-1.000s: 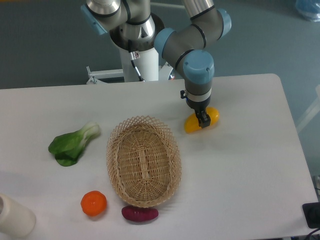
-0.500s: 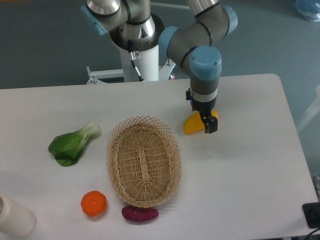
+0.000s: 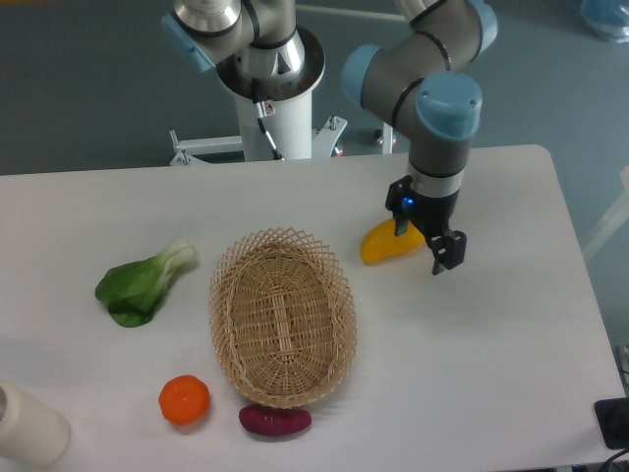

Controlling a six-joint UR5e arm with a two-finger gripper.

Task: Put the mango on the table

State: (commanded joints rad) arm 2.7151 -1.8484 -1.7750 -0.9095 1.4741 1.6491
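**Mango on the surface, hand open beside it**

Mango (image 3: 385,245) lies on the white surface (image 3: 491,334), just right of the wicker basket (image 3: 281,318) and outside it, near the basket's upper right rim. Long axis runs roughly left-right, tilted up toward the right end.

Hand (image 3: 427,243) sits at the mango's right end, slightly above and to the right of the fruit's middle. Fingers are spread apart: one dark finger (image 3: 402,210) overlaps the mango's upper right end in the view, the other (image 3: 445,252) hangs to the right of it, clear of the fruit. Nothing is clamped between them; the hand holds nothing. Can't tell whether the near finger touches the mango skin or just occludes it. The right end of the mango is hidden behind the hand.

Arm comes down from the base at the back edge, with the blue-capped wrist joint (image 3: 447,108) directly above the hand.

Rest of the surface:
- bok choy (image 3: 143,283) left of the basket
- round orange fruit (image 3: 184,400) at the basket's lower left
- dark purple-red oval (image 3: 275,420) touching or just below the basket's near rim
- white cylinder (image 3: 28,425) at the bottom left corner, partly cut off
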